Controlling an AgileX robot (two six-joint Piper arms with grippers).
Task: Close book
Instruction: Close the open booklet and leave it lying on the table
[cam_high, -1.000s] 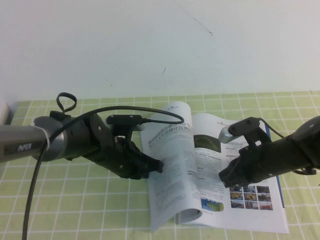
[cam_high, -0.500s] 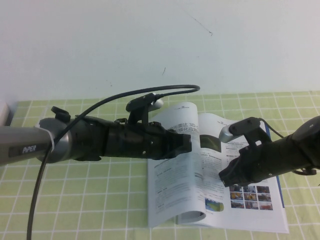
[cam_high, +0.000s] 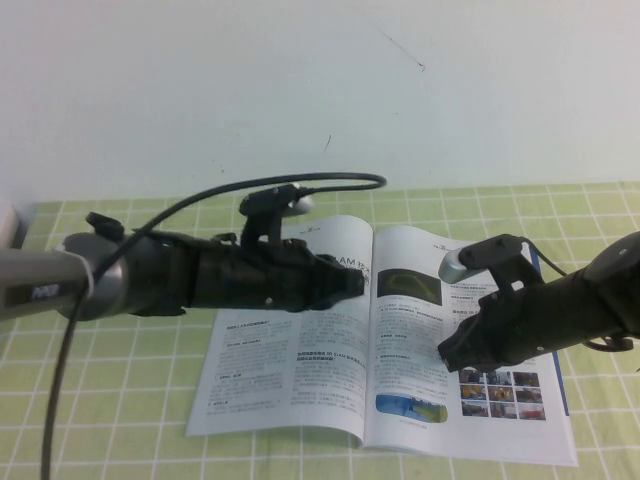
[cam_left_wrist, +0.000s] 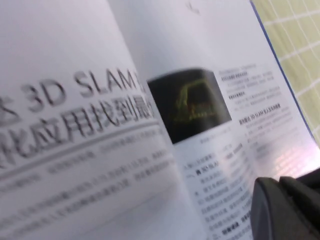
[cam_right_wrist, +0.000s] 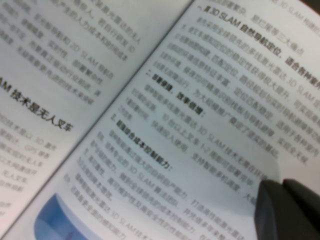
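Arms over an open book (cam_high: 300, 345): the volume lies flat on the green-checked bench (cam_high: 110, 420), printed pages facing up, as two Piper arms reach in from either side. The left gripper (cam_high: 350, 283) hovers above the left-hand page (cam_high: 270, 395), close to the spine (cam_high: 368, 380) and towards the book's far edge. The right gripper (cam_high: 452, 352) sits low over the right-hand page (cam_high: 420, 300), just beside a block of small colour photographs (cam_high: 500, 393); whether it touches the paper cannot be made out. Neither wrist camera, each filled with blurred text, shows whether its gripper is clenched or released, and the raised view does not settle it either. Judged from the scene, the task is all but done: both halves of the book rest spread on the bench and no page stands lifted. What is done looks to be the whole job: swinging the raised left side over and laying it down on the bench
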